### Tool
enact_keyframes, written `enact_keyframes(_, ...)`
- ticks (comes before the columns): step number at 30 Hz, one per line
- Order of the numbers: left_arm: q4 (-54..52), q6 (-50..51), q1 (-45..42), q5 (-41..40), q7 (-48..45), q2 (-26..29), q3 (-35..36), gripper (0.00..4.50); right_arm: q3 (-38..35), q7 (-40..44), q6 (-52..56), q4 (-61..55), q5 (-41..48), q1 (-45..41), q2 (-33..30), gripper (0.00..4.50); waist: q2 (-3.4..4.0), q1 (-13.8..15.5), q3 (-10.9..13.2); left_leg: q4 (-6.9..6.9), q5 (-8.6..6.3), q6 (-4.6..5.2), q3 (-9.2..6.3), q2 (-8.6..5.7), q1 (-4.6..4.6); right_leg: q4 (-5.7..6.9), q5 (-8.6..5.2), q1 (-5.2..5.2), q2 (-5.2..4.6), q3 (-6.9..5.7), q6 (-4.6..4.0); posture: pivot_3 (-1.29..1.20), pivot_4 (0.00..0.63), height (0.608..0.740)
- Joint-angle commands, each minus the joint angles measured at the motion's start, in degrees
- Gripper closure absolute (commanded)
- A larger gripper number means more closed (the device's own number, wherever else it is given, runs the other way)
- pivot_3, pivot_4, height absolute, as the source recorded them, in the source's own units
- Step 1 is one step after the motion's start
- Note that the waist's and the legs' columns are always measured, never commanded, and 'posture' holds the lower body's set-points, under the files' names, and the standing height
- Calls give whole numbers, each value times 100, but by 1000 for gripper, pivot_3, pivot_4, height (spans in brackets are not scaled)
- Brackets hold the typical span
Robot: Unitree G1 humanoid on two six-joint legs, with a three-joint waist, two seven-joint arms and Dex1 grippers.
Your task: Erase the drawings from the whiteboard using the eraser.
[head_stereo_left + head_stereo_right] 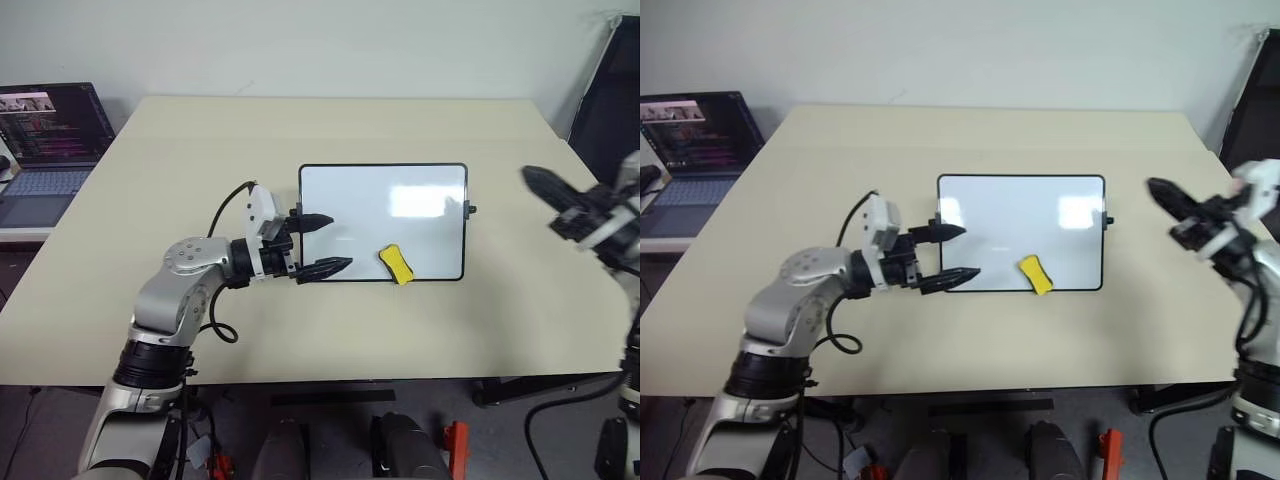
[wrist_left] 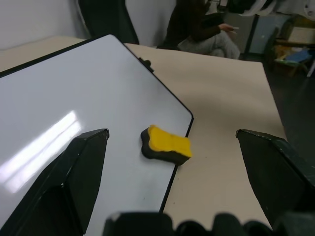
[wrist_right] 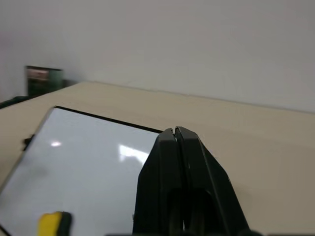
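Observation:
The whiteboard [image 1: 360,200] lies flat in the middle of the beige table. The drawings are out of view: the board's face looks plain white with glare patches. The yellow eraser [image 1: 397,265] rests on the board by its near edge, towards the right corner, and nothing grips it; it is also the yellow block [image 2: 166,144] in the left wrist view. My left gripper [image 1: 340,242] is open at the board's left edge, pointing right, one finger over the board. My right gripper [image 1: 530,178] hangs shut and empty above the table, right of the board.
A laptop [image 1: 50,140] with a lit screen stands on a lower surface left of the table. A black chair [image 1: 610,90] is at the far right. A seated person [image 2: 202,29] is beyond the table's end in the left wrist view.

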Motion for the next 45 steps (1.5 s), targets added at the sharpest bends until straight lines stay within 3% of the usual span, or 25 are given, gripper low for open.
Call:
enact_keyframes(1,-19,-147,-162,-9,-99,-87,-79,0,-132,-2,-38,-181,29,280,-122,4461,3,-31,1,1,-7,12,3,0,0,-3,0,0,0,3,0,0,150,740)
enact_keyframes(7,-53,-112,-134,13,-186,-73,-137,0,293,106,123,-510,98,391,-136,4461,12,-91,5,3,-8,14,14,0,5,6,-9,-6,1,13,19,0,150,740)
enact_keyframes(13,211,-367,6,357,-286,295,-111,0,1878,66,693,-1700,-29,380,121,4461,13,-136,4,3,-8,14,12,2,6,8,-12,-6,3,13,24,0,150,740)
enact_keyframes(16,275,-413,79,393,-293,435,-36,0,2499,-328,568,-1684,-473,173,529,3865,13,-120,4,5,-8,14,9,2,1,6,-12,-6,2,10,25,0,150,740)
enact_keyframes(24,154,-443,368,474,-248,668,16,0,3814,-971,-139,-1590,-2027,157,1060,1004,13,-35,4,7,-8,13,6,-2,-12,2,-10,-15,-4,4,25,0,150,740)
enact_keyframes(30,-27,-341,521,426,-209,706,65,0,4001,-1780,-349,-1612,-2992,423,1273,1004,12,-7,3,7,-8,13,6,-2,-12,3,2,-16,-4,3,6,0,150,740)
enact_keyframes(41,-13,-278,468,432,-199,652,13,0,4138,-2084,-199,-1648,-3400,817,1655,1004,12,-10,3,11,-7,13,5,-1,-8,13,2,-17,-4,2,6,0,150,740)
enact_keyframes(45,18,-288,421,441,-200,636,3,0,4143,-2084,-307,-1450,-3526,790,1676,1926,12,-8,3,12,-7,13,5,-2,-9,12,3,-17,-4,3,5,0,150,740)
